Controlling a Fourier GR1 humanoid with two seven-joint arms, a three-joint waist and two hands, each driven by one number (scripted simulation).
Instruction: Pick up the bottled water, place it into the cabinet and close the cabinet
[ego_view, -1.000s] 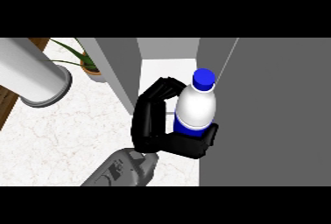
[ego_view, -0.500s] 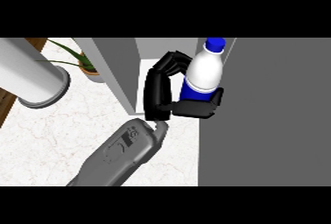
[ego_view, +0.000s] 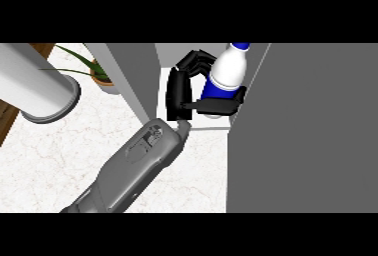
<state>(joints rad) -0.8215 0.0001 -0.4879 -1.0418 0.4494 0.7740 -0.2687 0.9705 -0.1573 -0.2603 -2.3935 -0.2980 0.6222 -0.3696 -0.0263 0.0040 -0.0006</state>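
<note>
Curling black hand (ego_view: 176, 95) round smooth bottle (ego_view: 227, 71)

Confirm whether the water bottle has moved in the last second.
Yes. Held in the left hand, the bottle has gone up the view, further in past the cabinet's left wall.

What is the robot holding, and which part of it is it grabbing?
The left hand holds the bottled water, fingers and thumb curled round its body at the blue label, well below the cap.

1 smooth grey forearm (ego_view: 136, 160) with a recessed panel ends in a black, blocky-fingered hand (ego_view: 177, 100).
</note>
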